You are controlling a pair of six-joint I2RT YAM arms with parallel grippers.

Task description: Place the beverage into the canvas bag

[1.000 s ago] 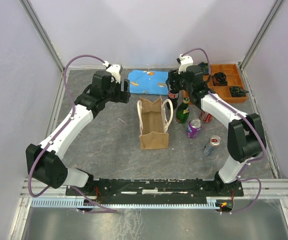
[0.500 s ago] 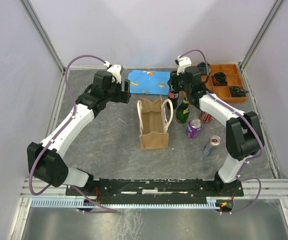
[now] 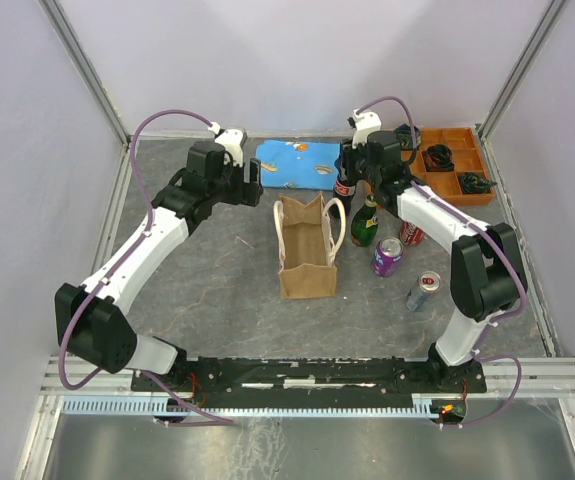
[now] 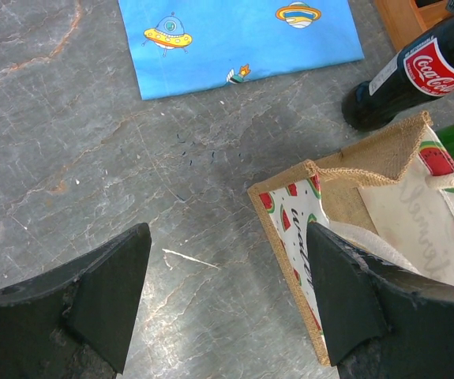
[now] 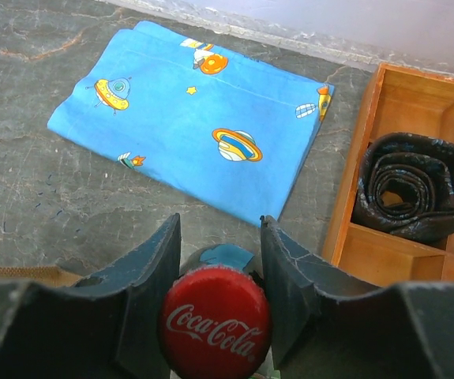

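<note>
The beverage, a dark cola bottle [image 3: 344,190] with a red cap [image 5: 216,324], stands upright just behind the canvas bag [image 3: 305,250]. My right gripper [image 3: 352,165] is above it, and in the right wrist view the right gripper [image 5: 219,223] is shut on the bottle's neck under the cap. The tan bag stands open, its cream handles up and its watermelon-print lining [image 4: 384,205] showing. My left gripper [image 4: 228,230] hangs open to the left of the bag's far left corner, holding nothing. The bottle [image 4: 416,75] stands by the bag's far right corner.
A blue patterned cloth [image 3: 295,165] lies behind the bag. Right of the bag stand a green bottle [image 3: 365,225], a purple can [image 3: 387,256], a red can [image 3: 411,235] and a silver can [image 3: 423,291]. An orange tray [image 3: 455,190] with dark rolled items sits at back right.
My right gripper has shifted slightly left over the cola bottle and closed on its neck. The left arm and the bag have not moved.
</note>
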